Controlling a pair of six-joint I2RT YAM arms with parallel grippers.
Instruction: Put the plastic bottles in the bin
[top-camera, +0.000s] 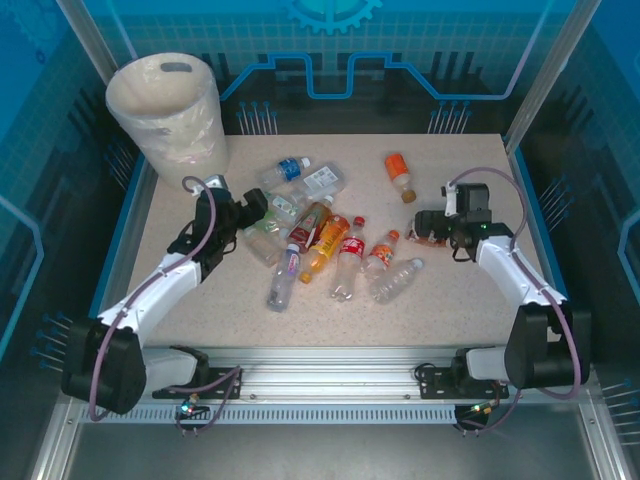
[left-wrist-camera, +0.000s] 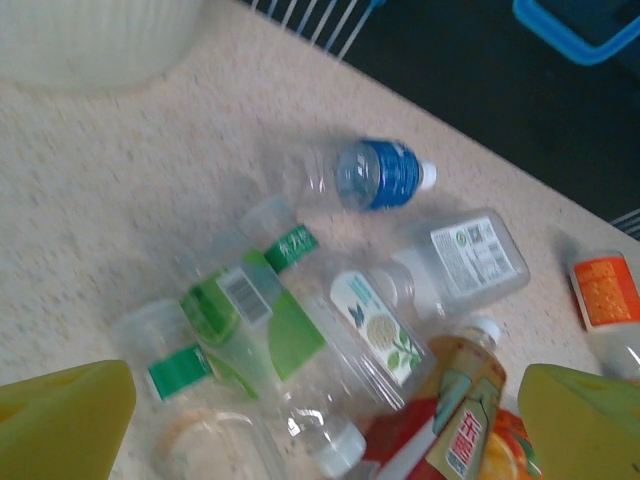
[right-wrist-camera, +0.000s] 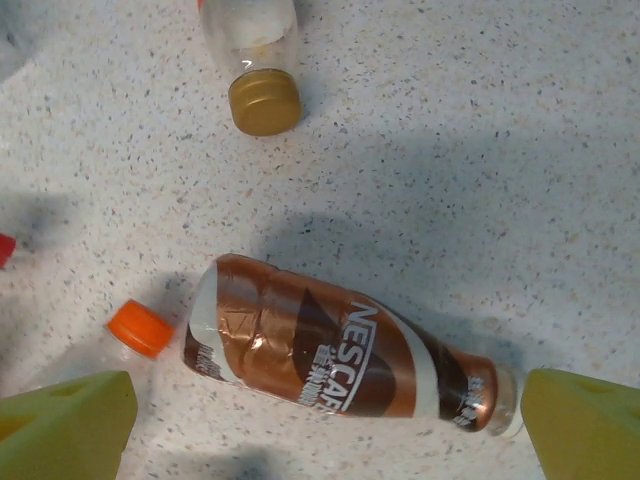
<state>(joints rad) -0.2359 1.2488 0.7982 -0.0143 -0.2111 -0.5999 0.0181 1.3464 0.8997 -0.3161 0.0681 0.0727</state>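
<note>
both grippers are empty, jaws spread wide. the left gripper (top-camera: 248, 205) hangs over the left edge of the pile. the right gripper (top-camera: 432, 225) hangs over a brown nescafe bottle (right-wrist-camera: 340, 365) that lies on its side between the fingers, with no contact visible.

the plastic bottles (top-camera: 320, 245) lie flat on the table (top-camera: 480, 310), most in a loose heap at centre. one orange bottle (top-camera: 400, 177) sits apart toward the far side. the bin (top-camera: 195, 135) stands upright at the far left corner, near the left arm and well apart from the right.

judged step: approach and selection for a pick; no bottle is in hand.

next move, left: settle on one bottle, likely the green-labelled bottle (left-wrist-camera: 250, 320). it overlaps its neighbours, so the fingers must close on it alone.

next move, right: descend squarely across the nescafe body, grip, then carry it across the table to the bin.
</note>
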